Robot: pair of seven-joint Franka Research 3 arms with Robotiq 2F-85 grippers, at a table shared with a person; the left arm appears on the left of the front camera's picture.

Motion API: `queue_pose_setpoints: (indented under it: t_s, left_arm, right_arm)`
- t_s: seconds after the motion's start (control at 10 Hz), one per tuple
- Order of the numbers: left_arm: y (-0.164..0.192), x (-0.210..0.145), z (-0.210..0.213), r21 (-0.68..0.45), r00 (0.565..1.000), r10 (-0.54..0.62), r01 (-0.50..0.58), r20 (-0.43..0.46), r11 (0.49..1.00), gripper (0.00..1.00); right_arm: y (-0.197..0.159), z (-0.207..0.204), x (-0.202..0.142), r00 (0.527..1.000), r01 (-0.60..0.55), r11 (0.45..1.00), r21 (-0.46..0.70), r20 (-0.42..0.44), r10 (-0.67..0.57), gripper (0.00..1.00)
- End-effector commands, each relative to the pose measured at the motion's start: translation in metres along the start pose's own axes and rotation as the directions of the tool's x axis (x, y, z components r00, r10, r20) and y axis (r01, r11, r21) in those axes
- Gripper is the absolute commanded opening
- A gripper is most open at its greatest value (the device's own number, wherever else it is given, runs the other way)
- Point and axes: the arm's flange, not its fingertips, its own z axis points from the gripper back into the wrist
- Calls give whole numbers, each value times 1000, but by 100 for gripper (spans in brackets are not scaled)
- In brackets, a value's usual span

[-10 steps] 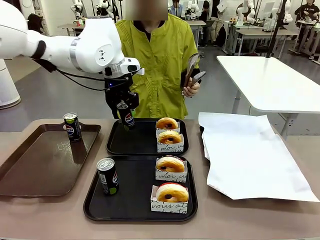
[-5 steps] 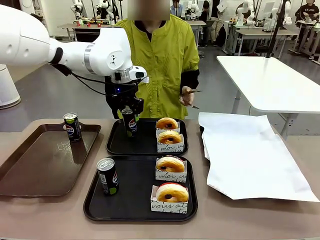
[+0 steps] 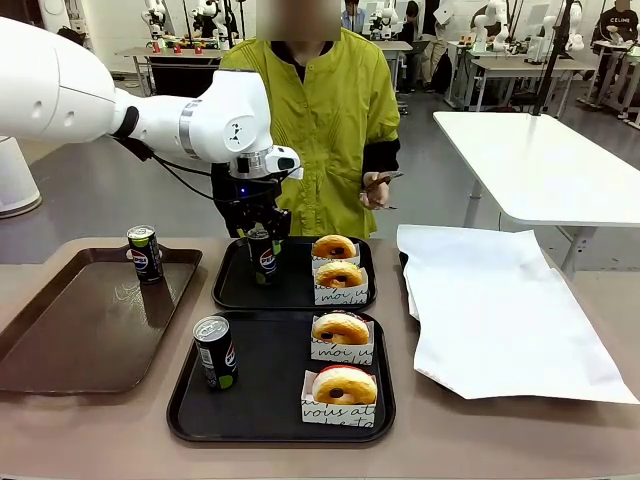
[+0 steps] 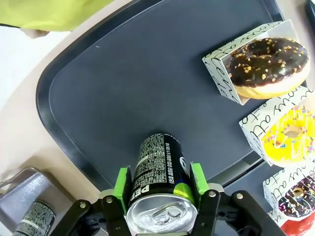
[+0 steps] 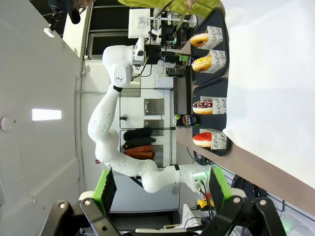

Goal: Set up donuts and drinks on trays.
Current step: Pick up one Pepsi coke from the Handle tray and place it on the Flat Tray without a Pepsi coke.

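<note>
Glossy black tray (image 3: 235, 285) (slim metal can (image 3: 264, 258))

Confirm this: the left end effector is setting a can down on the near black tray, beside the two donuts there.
Not quite. The left end effector holds the can over the far black tray, not the near black tray, which already carries its own can. The front view shows it. The rest stands: two donuts sit beside it on that tray.
</note>
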Motion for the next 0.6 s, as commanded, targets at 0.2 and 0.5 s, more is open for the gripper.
queue_pose_setpoints:
  t_s: [0.2, 0.5]
  left_arm:
    - [-12, -14, 28, 71, 999, -21, 19, 27, 997, 81]
    - [-34, -66, 72, 135, 993, -73, 60, 91, 989, 100]
  right_arm:
    - [0, -1, 0, 1000, -11, 1000, 22, 10, 11, 100]
    - [0, -1, 0, 1000, -11, 1000, 22, 10, 11, 100]
